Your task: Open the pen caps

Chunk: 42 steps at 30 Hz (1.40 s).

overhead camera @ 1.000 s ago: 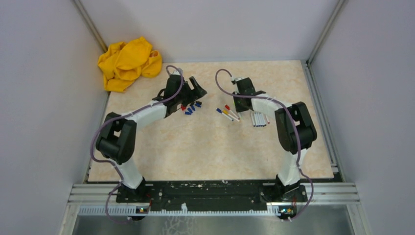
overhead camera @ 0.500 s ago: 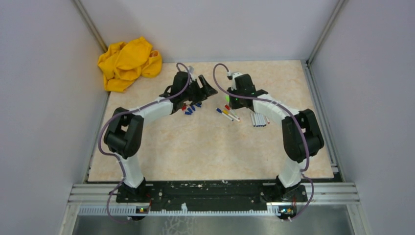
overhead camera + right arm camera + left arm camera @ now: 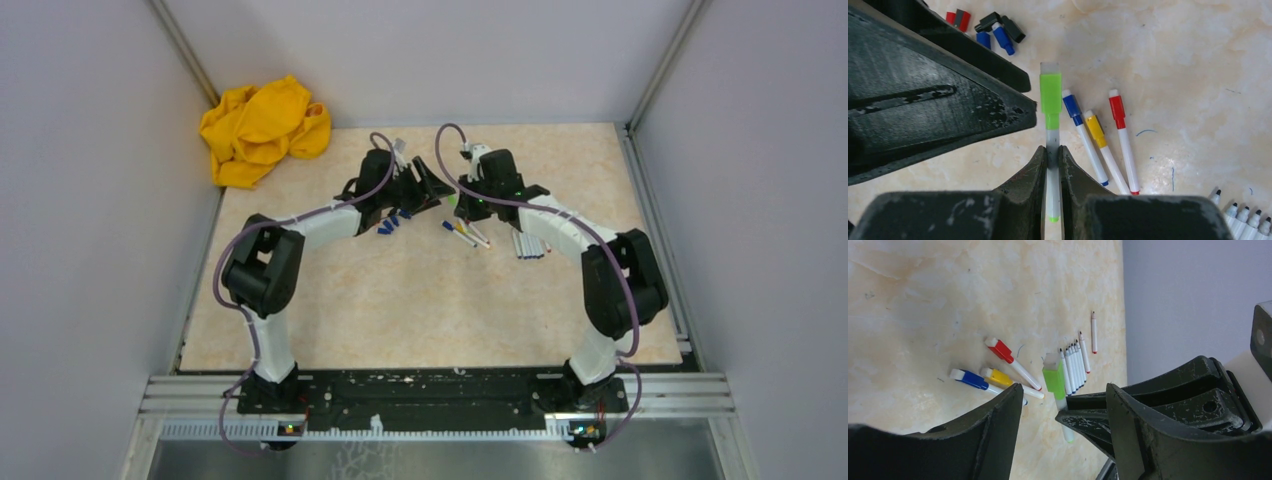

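My right gripper (image 3: 1052,150) is shut on the white barrel of a pen with a green cap (image 3: 1050,100) and holds it above the table. My left gripper (image 3: 1063,387) is open, its fingers just short of the green cap (image 3: 1054,381) without touching it. In the top view the left gripper (image 3: 432,188) and the right gripper (image 3: 462,205) meet at the table's middle back. Three capped pens lie below: blue (image 3: 1071,106), yellow-orange (image 3: 1095,129), red (image 3: 1116,110). Several loose caps (image 3: 998,37) in blue, red and black lie to the left.
A row of uncapped white barrels (image 3: 530,243) lies right of the capped pens and shows in the left wrist view (image 3: 1075,365). A crumpled yellow cloth (image 3: 262,128) sits at the back left corner. Grey walls enclose the table.
Both grippers have moved toward each other. The right gripper has brought the green-capped pen leftward, and the open left gripper has swung right until its fingers are just short of the cap.
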Each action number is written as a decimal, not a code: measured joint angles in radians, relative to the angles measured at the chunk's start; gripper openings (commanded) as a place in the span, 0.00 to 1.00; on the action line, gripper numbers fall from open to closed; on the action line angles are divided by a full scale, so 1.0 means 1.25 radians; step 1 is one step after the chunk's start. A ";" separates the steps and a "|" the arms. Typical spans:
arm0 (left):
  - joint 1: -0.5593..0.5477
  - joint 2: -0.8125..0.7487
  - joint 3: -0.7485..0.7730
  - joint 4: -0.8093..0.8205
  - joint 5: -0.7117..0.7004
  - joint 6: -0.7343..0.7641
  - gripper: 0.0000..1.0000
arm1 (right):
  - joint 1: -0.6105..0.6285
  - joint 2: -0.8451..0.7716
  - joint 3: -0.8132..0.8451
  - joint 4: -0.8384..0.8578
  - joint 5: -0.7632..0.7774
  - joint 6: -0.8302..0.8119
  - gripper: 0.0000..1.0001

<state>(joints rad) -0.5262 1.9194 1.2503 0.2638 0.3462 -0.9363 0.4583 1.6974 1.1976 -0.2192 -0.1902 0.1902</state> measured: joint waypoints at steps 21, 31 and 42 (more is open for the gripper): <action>-0.002 0.024 -0.003 0.063 0.032 -0.046 0.36 | 0.000 -0.021 -0.032 0.060 -0.085 0.046 0.00; -0.002 0.025 -0.009 0.078 0.034 -0.049 0.00 | 0.000 -0.035 -0.041 0.065 -0.080 0.052 0.00; -0.013 0.025 -0.005 0.069 0.029 -0.053 0.00 | 0.005 -0.049 -0.062 0.085 -0.073 0.052 0.25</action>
<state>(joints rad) -0.5430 1.9503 1.2434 0.3496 0.3828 -1.0027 0.4648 1.6360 1.1202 -0.1127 -0.2810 0.2546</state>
